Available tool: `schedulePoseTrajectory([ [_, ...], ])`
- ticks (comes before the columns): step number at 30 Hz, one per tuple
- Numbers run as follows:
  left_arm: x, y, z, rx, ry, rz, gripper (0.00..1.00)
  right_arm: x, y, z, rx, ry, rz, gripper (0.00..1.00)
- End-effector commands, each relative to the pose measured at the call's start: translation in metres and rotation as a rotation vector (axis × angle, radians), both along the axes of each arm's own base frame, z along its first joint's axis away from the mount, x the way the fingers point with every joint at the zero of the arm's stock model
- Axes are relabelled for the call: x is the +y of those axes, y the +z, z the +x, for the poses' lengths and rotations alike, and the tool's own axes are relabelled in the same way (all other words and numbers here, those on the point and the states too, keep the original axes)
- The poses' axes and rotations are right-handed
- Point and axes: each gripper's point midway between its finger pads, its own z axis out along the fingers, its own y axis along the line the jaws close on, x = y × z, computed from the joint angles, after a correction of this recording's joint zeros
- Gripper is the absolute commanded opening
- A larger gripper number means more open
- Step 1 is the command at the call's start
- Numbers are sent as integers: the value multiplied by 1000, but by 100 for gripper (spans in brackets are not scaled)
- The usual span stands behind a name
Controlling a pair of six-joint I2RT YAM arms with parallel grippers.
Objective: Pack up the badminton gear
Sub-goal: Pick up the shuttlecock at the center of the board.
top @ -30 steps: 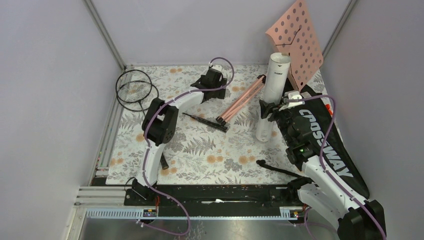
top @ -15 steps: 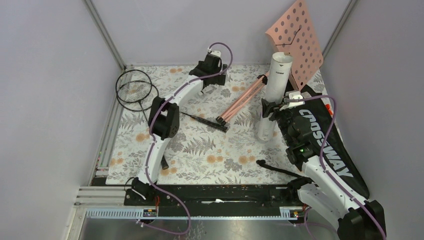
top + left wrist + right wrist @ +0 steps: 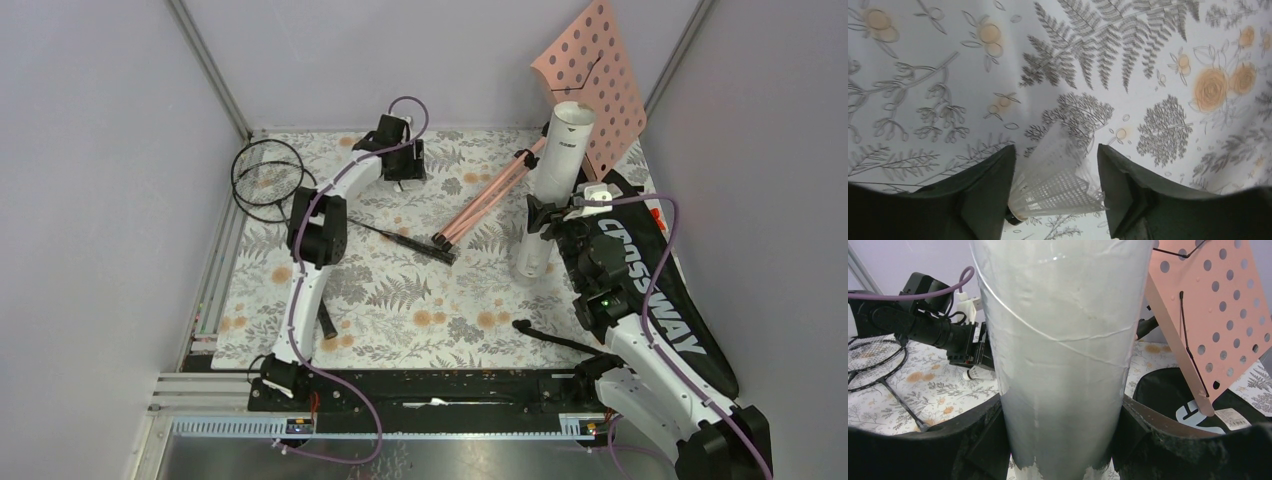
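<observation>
While right gripper (image 3: 1060, 440) clasps smooth white cylindrical tube (image 3: 1063, 340), left gripper (image 3: 1055, 197) is closing around feathered conical shuttlecock (image 3: 1058, 167).

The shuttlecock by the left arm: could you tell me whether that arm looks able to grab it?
Probably yes: the shuttlecock lies between the fingers of the left claw, and nothing blocks it.

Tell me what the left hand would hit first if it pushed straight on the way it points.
The shuttlecock, already between the fingers of the left hand; whether they grip it is unclear. Straight past it is only the floral tablecloth, seemingly close, though depth is hard to judge.
</observation>
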Motion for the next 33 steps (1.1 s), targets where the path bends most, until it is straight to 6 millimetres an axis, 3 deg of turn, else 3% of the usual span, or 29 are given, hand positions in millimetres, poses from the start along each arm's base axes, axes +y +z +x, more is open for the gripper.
schedulePoseTrajectory([
  [1, -20, 11, -21, 23, -63, -51, 54, -5, 40, -6, -130, -16, 52, 49],
  [3, -14, 9, -27, 27, -57, -26, 42, -5, 41, -6, -134, -14, 58, 49],
  [7, -7, 11, -38, 27, -48, -9, 28, -3, 40, -6, -132, -6, 63, 49],
  [14, -11, 34, -55, -18, -67, -23, 0, 1, 42, -7, -127, 15, 91, 49],
  [16, -13, 46, -59, -49, -79, -46, 0, 5, 42, -8, -122, 38, 84, 49],
  [19, -19, 79, -65, -129, -98, -110, 0, 13, 40, -8, -108, 84, 67, 48],
  [22, -16, 131, -71, -253, -93, -162, 0, 27, 34, -10, -95, 159, 40, 48],
  [27, -5, 252, -93, -531, -64, -267, 0, 79, 24, -25, -80, 462, -23, 48],
  [29, 2, 297, -109, -637, -40, -304, 0, 95, 21, -34, -76, 574, -14, 48],
  [33, 7, 401, -160, -889, -45, -448, 0, 125, 25, -54, -78, 790, 63, 48],
])
